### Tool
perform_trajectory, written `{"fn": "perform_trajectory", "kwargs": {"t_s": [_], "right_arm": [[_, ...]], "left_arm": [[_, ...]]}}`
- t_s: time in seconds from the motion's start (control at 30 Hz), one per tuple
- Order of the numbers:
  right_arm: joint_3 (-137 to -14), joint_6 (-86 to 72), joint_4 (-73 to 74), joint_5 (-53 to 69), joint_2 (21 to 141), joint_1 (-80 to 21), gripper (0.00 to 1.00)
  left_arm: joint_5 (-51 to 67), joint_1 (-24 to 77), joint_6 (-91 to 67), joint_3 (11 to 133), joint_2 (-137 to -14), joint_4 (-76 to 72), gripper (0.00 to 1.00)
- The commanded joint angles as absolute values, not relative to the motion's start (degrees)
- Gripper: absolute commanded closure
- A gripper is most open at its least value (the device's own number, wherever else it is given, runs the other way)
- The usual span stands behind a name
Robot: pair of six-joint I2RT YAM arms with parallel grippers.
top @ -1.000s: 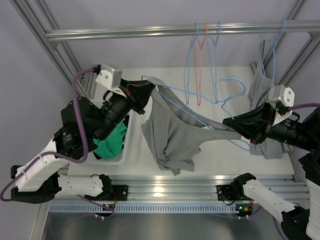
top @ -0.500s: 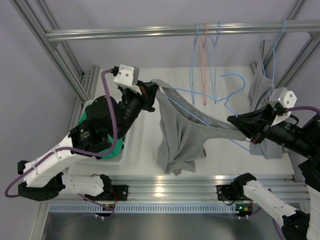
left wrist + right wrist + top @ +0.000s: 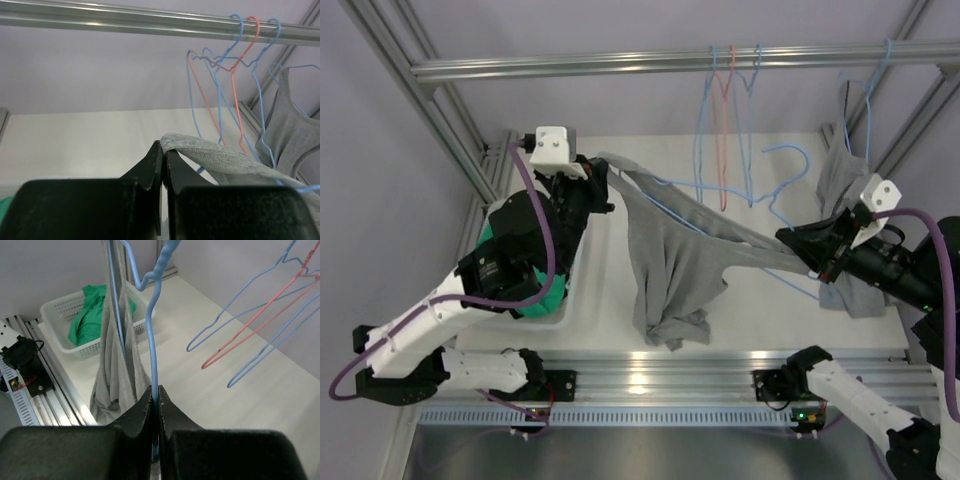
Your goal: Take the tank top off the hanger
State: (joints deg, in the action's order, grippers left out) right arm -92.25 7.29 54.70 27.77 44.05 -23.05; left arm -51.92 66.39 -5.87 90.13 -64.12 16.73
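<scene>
A grey tank top hangs stretched between my two grippers above the white table, still threaded on a blue wire hanger. My left gripper is shut on a strap of the tank top; the left wrist view shows the strap pinched at the gripper. My right gripper is shut on the hanger wire. In the right wrist view the gripper clamps the blue hanger, and the tank top droops from it beyond.
A white basket with a green cloth stands at the left, under my left arm. A metal rail carries several empty blue and red hangers. Another grey garment hangs on a hanger at the right.
My left gripper swung right, then back left and down with the strap, stretching the tank top along the hanger. My right gripper shifted slightly with the hanger.
</scene>
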Motion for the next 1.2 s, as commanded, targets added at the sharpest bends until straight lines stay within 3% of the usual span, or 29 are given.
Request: {"fn": "perform_trajectory", "kwargs": {"t_s": [0.0, 0.2, 0.33, 0.47, 0.5, 0.63, 0.73, 0.83, 0.97, 1.17], "right_arm": [[-93.34, 10.28, 57.30, 25.66, 41.66, -24.78, 1.00], [-93.08, 14.41, 57.66, 31.90, 38.85, -26.36, 1.00], [-93.16, 12.76, 56.26, 29.64, 39.20, -26.98, 1.00], [-87.13, 3.02, 41.37, 27.77, 37.98, -26.89, 1.00], [-85.45, 0.99, 37.65, 27.86, 37.27, -26.89, 1.00], [-71.15, -12.17, 14.64, 31.10, 32.88, -26.98, 1.00], [-63.32, -20.88, -3.47, 29.28, 32.43, -26.90, 1.00], [-60.21, -24.08, -11.60, 23.15, 32.78, -26.98, 1.00], [-75.21, -16.63, 13.58, 9.79, 35.07, -26.90, 1.00], [-89.46, -10.64, 45.50, -7.02, 34.98, -26.89, 1.00]], "left_arm": [[-54.68, 61.03, -8.60, 89.65, -63.90, 16.69, 1.00], [-32.91, 48.10, -18.36, 89.04, -65.65, 21.62, 1.00], [-17.79, 46.41, -19.16, 88.86, -67.94, 21.45, 1.00], [-1.53, 46.41, -22.32, 85.09, -68.12, 18.92, 1.00], [6.95, 46.49, -23.80, 83.08, -67.25, 17.07, 1.00], [25.70, 48.24, -27.76, 67.81, -62.42, 3.89, 1.00], [28.20, 52.98, -27.00, 62.42, -62.40, 0.62, 1.00], [25.42, 56.16, -26.28, 58.64, -62.40, 0.62, 1.00], [9.55, 56.25, -28.65, 50.29, -59.77, 0.62, 1.00], [-2.37, 56.25, -29.18, 41.40, -59.06, 0.70, 1.00]]}}
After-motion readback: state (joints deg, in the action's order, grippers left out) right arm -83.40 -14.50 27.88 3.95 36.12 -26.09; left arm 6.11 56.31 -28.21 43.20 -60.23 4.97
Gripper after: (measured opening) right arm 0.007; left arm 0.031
